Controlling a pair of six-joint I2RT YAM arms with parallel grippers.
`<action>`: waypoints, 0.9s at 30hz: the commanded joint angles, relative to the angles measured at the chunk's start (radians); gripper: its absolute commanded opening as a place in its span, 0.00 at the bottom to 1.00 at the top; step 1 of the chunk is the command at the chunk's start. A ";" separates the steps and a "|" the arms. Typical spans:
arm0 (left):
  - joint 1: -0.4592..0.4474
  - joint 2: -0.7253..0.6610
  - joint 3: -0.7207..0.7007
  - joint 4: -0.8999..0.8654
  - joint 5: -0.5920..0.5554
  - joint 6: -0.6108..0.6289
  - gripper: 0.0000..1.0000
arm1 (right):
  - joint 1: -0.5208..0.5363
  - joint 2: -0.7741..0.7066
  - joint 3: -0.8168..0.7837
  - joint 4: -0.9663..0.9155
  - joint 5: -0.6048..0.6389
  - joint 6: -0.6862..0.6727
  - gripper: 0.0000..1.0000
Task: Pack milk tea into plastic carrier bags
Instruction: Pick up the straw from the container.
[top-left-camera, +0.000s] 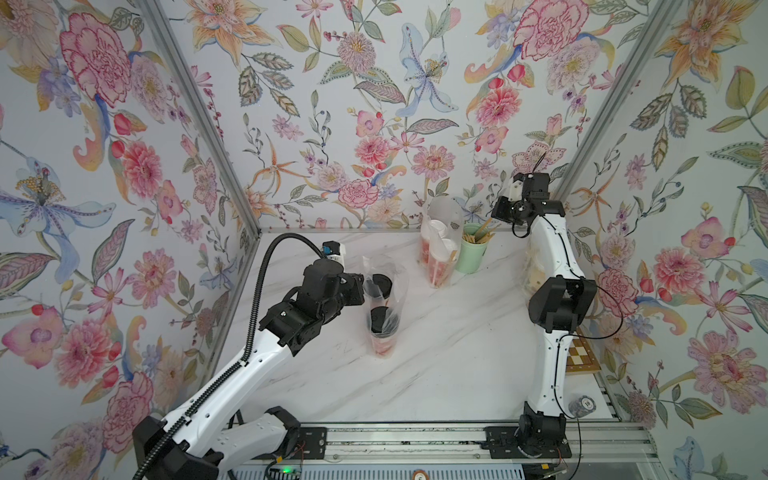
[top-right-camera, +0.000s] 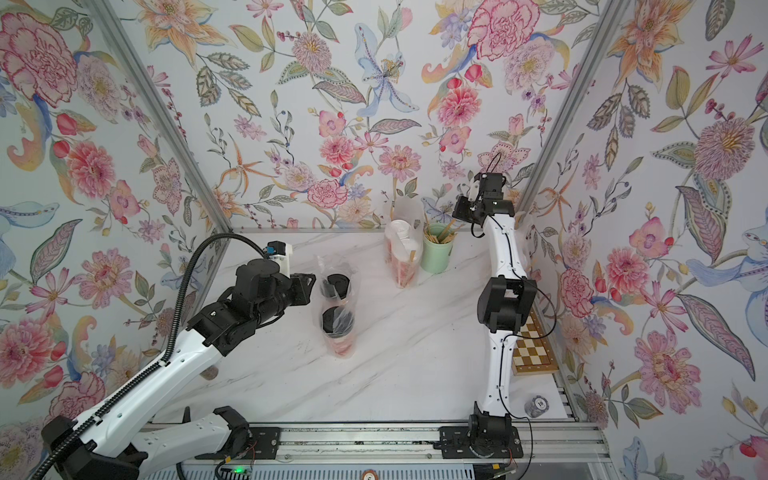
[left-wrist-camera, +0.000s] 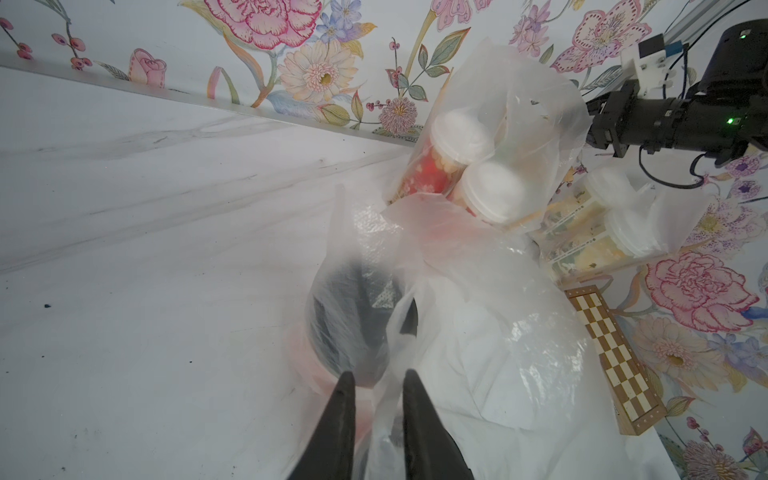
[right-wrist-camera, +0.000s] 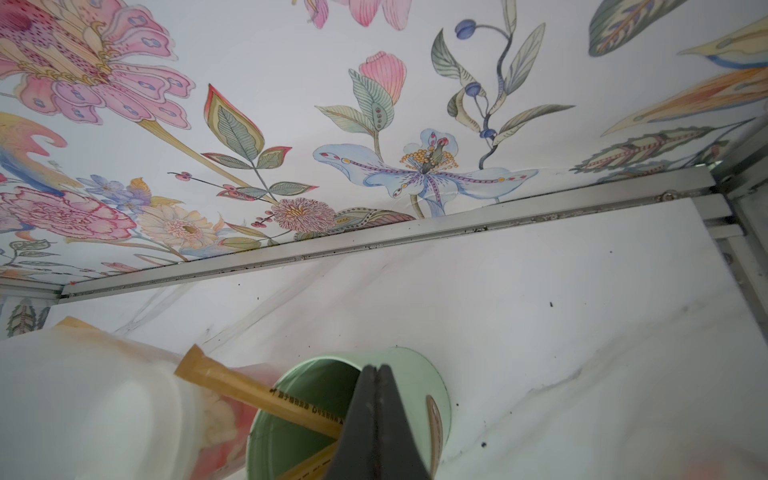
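Two red milk tea cups with black lids (top-left-camera: 380, 284) (top-left-camera: 384, 320) stand inside a clear plastic carrier bag (top-left-camera: 386, 303) (top-right-camera: 338, 316) at centre left. My left gripper (left-wrist-camera: 379, 374) (top-left-camera: 362, 286) is at this bag's rim, its jaws a little apart with loose bag film (left-wrist-camera: 390, 415) between them. A second bag (top-left-camera: 440, 249) (left-wrist-camera: 519, 124) at the back holds two red cups with white lids (left-wrist-camera: 461, 133). A third bag with two clear cups (left-wrist-camera: 602, 232) lies by the right wall. My right gripper (right-wrist-camera: 376, 366) is shut above the mint-green cup (right-wrist-camera: 436, 374); brown straws (right-wrist-camera: 266, 395) pass under its fingers.
The mint-green straw cup (top-left-camera: 471, 253) stands right beside the white-lidded bag. A folded chessboard (top-left-camera: 582, 353) and a stack of chips (top-left-camera: 582, 405) lie along the right edge. Floral walls close in the left, back and right; a metal rail (top-left-camera: 395, 440) runs along the front.
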 joint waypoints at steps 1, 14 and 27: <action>0.014 0.000 0.016 -0.004 0.003 0.019 0.29 | 0.014 -0.133 -0.003 0.002 0.050 -0.030 0.00; 0.032 0.030 0.093 -0.030 0.008 0.072 0.49 | 0.084 -0.490 -0.163 -0.004 0.192 -0.078 0.00; 0.063 0.166 0.237 -0.118 0.064 0.180 0.73 | 0.362 -0.746 -0.268 -0.004 0.209 -0.104 0.00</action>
